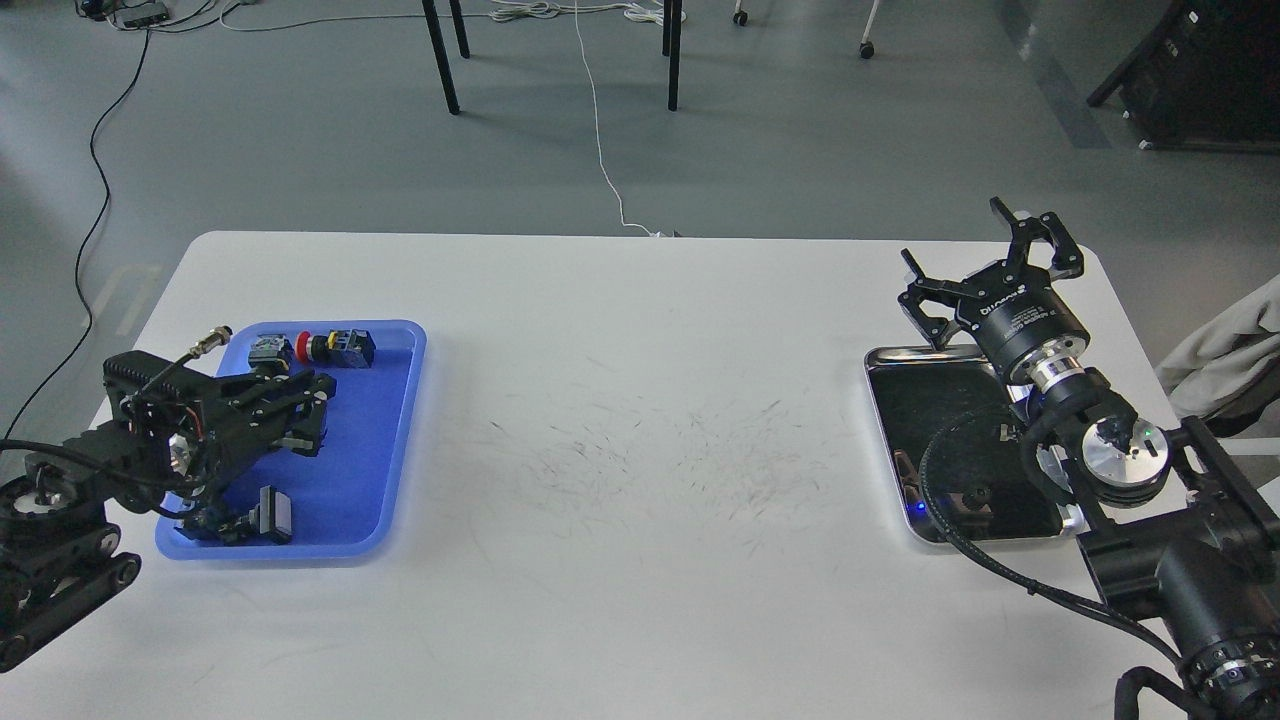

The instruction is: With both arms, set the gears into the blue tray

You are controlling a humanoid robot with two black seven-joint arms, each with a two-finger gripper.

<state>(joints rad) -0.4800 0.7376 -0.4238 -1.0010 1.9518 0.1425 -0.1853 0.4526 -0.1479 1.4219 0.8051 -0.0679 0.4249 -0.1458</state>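
The blue tray [365,450] lies at the table's left. My left gripper [315,412] hovers low over its left half, pointing right; its dark fingers overlap, so their state is unclear. No gears can be made out in the shiny steel tray [925,400] at the right. Above that tray's far edge my right gripper [985,255] points away from me, open, fingers spread wide, with nothing between them. No gear shows in the blue tray.
Push-button switches lie in the blue tray: a red-capped one [330,347] with another [268,351] at the far end, and a black one [272,515] near the front. A grey cloth [1235,345] hangs past the table's right edge.
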